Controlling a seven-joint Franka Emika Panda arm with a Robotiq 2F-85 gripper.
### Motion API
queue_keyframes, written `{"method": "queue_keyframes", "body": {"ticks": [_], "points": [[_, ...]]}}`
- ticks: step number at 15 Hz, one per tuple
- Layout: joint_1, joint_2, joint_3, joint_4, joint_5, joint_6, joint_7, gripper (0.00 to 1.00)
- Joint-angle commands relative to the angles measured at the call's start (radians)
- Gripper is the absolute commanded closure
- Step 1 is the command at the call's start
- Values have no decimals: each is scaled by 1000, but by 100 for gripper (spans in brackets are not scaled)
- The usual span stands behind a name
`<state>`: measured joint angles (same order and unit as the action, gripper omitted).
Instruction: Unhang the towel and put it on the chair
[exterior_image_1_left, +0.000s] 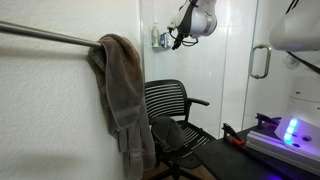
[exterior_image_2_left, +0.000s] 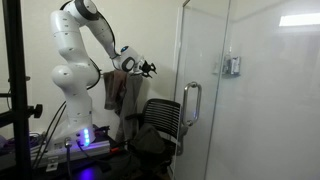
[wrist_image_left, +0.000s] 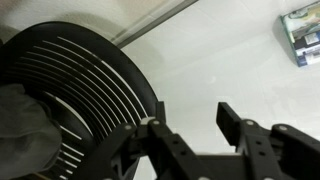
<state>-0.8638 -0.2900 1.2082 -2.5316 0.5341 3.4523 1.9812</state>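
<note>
The dark grey towel (exterior_image_1_left: 168, 131) lies bunched on the seat of the black slatted chair (exterior_image_1_left: 172, 97). In the wrist view it shows at the left edge (wrist_image_left: 18, 115), beside the chair's curved back (wrist_image_left: 75, 85). The chair also shows in an exterior view (exterior_image_2_left: 160, 118). My gripper (exterior_image_1_left: 181, 38) is open and empty. It is up near the white wall, above and in front of the chair back, apart from the towel. It shows in an exterior view (exterior_image_2_left: 149, 68) and the wrist view (wrist_image_left: 190, 118).
A narrower brownish-taupe towel (exterior_image_1_left: 120, 85) hangs on the metal rod (exterior_image_1_left: 45, 36); it also shows in an exterior view (exterior_image_2_left: 117, 92). A glass door with a handle (exterior_image_1_left: 260, 62) stands beside the chair. A small holder (wrist_image_left: 300, 35) is fixed to the wall. A blue-lit device (exterior_image_1_left: 290, 130) sits nearby.
</note>
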Motion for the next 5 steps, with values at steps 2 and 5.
{"method": "queue_keyframes", "body": {"ticks": [2, 5], "points": [[-9, 4, 10, -1, 0, 0, 2, 35], [-11, 4, 11, -1, 0, 0, 3, 35]]}}
